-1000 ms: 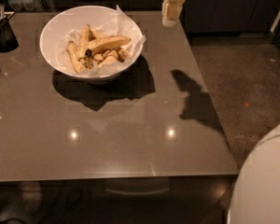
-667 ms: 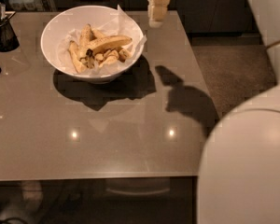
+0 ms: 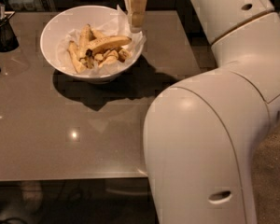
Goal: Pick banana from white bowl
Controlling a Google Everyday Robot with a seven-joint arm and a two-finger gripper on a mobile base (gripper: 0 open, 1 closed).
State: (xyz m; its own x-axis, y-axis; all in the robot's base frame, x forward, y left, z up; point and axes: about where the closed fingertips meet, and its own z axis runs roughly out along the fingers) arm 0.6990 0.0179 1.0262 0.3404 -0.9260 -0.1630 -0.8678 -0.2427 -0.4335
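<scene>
1. The pincer point(image 3: 136, 22) hung at the top of the view, pointing down over the right-hand rim of the white bowl point(image 3: 53, 29). Nothing showed in its grip, and I could not tell whether it was open or closed.
2. The banana point(image 3: 107, 43) lay inside the bowl, just below and to the left of the pincer. It was the longest and fullest fruit there, pale yellow and gently curved. Its blunt end was the nearer to the pincer and its dark stem end pointed away to the left. A small gap showed between it and the pincer.
3. Shorter, thinner bananas point(image 3: 84, 38) and pieces lay farther left of the pincer and below the banana, some of them brown-spotted.
4. Crinkled white paper point(image 3: 133, 43) lined the bowl, and one corner rose just beside the pincer.
5. The bowl stood on the grey table point(image 3: 60, 139), which spread out below the pincer.
6. A small dark container point(image 3: 2, 34) stood well to the left of the pincer, at the table's edge.
7. The robot's white arm point(image 3: 214, 125) filled the space below and to the right of the pincer.
</scene>
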